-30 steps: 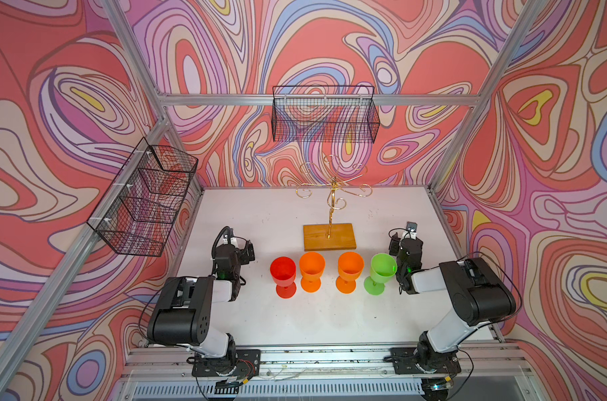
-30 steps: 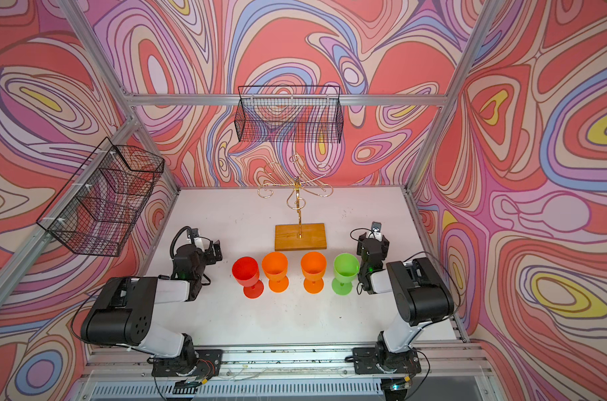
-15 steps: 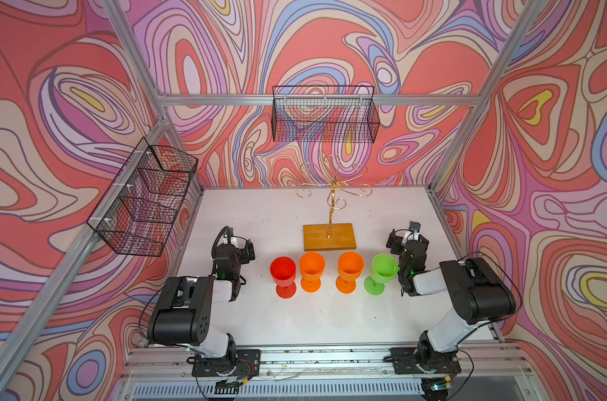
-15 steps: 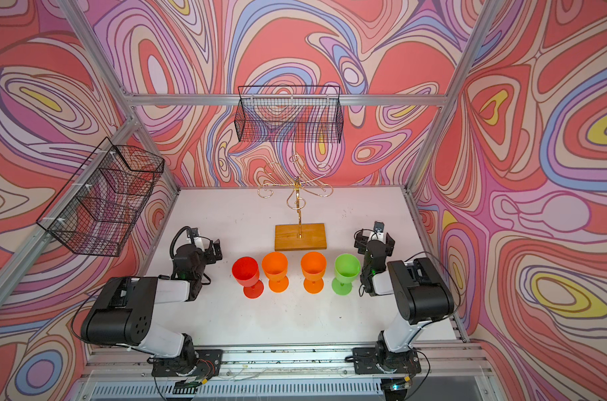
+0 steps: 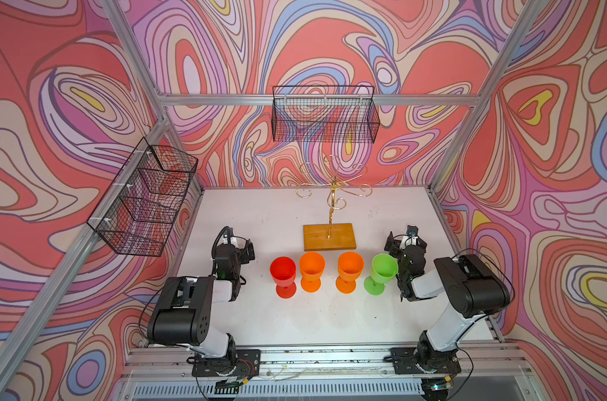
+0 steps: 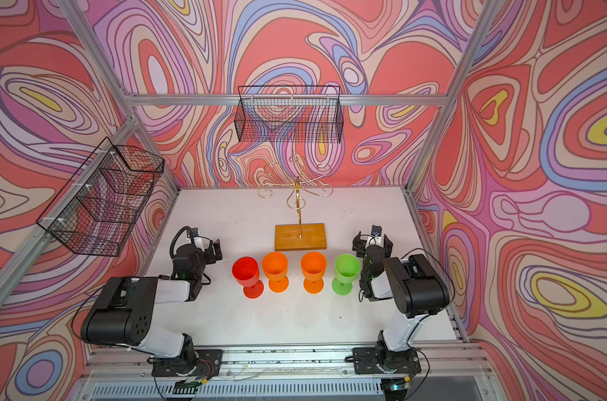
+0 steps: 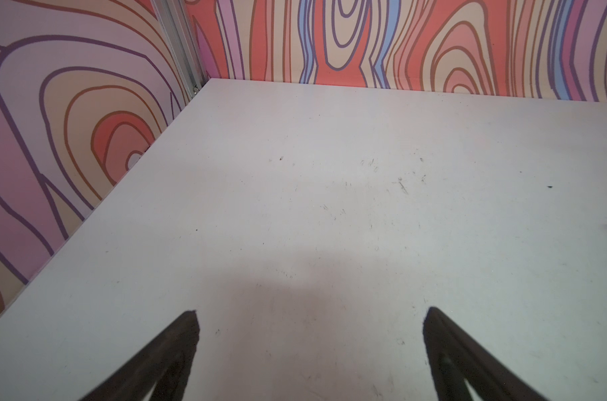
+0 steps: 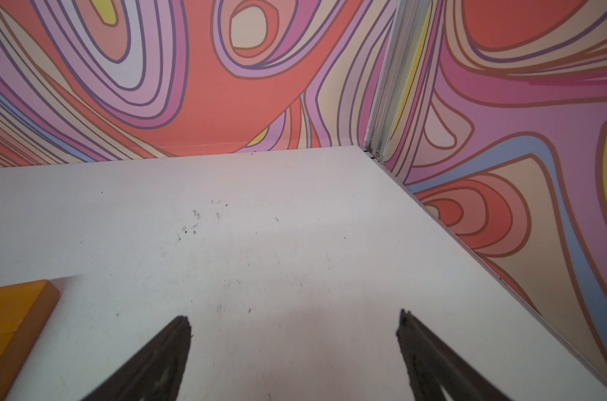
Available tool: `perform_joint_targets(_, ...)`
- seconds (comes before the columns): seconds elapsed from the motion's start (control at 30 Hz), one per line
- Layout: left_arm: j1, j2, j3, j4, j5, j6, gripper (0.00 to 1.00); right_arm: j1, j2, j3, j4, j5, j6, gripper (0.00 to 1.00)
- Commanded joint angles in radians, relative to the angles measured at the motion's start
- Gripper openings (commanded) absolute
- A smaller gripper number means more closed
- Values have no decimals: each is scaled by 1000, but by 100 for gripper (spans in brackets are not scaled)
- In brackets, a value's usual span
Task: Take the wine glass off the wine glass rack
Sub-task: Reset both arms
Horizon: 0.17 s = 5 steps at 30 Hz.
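Observation:
The wine glass rack (image 5: pixel 333 194) (image 6: pixel 297 194) is a gold wire tree on a wooden base (image 5: pixel 330 237), and its curled arms carry nothing. Several plastic wine glasses stand upright in a row in front of it: red (image 5: pixel 283 274), two orange (image 5: pixel 312 269) (image 5: pixel 350 269) and green (image 5: pixel 383 270). My right gripper (image 5: pixel 406 243) (image 8: pixel 295 319) is open and empty just behind and right of the green glass (image 6: pixel 347 269). My left gripper (image 5: pixel 246 251) (image 7: pixel 310 316) is open and empty left of the red glass (image 6: pixel 246 272). A corner of the base (image 8: pixel 14 312) shows in the right wrist view.
A black wire mesh basket (image 5: pixel 324 114) hangs on the back wall above the rack, and another (image 5: pixel 146 201) hangs on the left wall. Aluminium frame posts and patterned walls close in the white table (image 5: pixel 295 215) on three sides.
My right gripper's jaws have spread wide and it has drawn slightly back from the green glass, which stays standing. The left arm has not moved.

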Motion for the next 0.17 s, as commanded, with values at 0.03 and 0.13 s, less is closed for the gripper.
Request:
perform_joint_targets(0.03, -4, 15, 8, 20, -10, 13, 100, 3, 3, 12, -18, 3, -6, 98)
perform_joint_targets(0.13, -4, 10, -6, 39, -10, 13, 100, 3, 3, 12, -18, 3, -6, 98)
